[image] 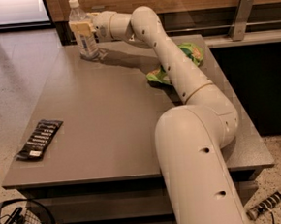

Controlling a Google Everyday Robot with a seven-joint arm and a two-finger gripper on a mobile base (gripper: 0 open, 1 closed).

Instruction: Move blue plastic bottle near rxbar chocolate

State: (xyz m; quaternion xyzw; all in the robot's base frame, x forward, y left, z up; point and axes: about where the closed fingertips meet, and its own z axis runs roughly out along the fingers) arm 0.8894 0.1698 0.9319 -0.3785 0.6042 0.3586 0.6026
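Two jaws seemingly clamped on blue plastic bottle (pixel 88 46), far table (pixel 111 116) corner, rxbar chocolate (pixel 39 139) well apart.

Arm (pixel 173 67): glossy cream-white shell all over. Links are smooth rounded tubes, growing from a slim far link to a very fat near link at 5 o'clock. Bulbous, ball-like joint housing at 4 o'clock. Thin darker seam rings where the links meet, one plain at mid-arm. Two small dark round holes on the fat near link. Gripper (pixel 83 31): pale yellowish-tan, blocky, at 11 o'clock of the view, at the label of the blue plastic bottle (pixel 77 14).
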